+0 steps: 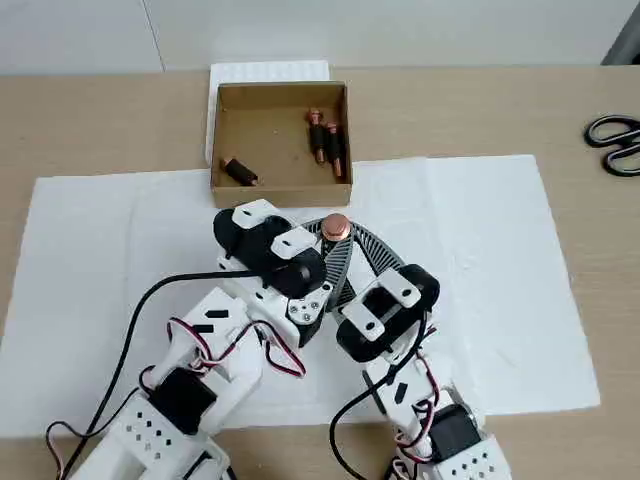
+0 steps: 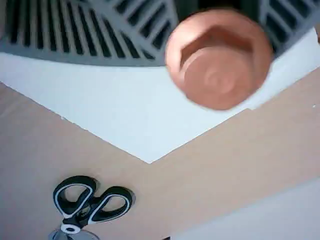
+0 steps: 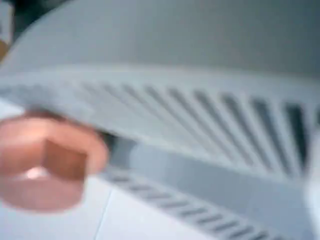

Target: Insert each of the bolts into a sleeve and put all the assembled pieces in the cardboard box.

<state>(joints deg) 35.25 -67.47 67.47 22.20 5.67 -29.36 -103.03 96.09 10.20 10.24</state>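
Observation:
A copper bolt [image 1: 337, 227] is held head-up just in front of the cardboard box [image 1: 225, 135], where the two arms meet. My left gripper is shut on it, the right one's ribbed fingers [image 1: 375, 250] curving in from the right. The bolt head [image 3: 45, 167] sits at the tip of a ribbed finger [image 3: 200, 125] in the right wrist view. My left gripper [image 1: 322, 258] holds the bolt from the left; its wrist view faces the bolt head [image 2: 218, 57] with ribbed fingers [image 2: 100, 30] behind it. No sleeve shows on this bolt. Two copper-and-black assembled pieces [image 1: 327, 138] and a third [image 1: 240, 172] lie in the box.
White paper [image 1: 480, 270] covers the wooden table. Black-handled scissors [image 1: 615, 143] lie at the far right edge, also seen as scissors [image 2: 92, 202] from the left wrist. A white pad [image 1: 268, 72] sticks out behind the box.

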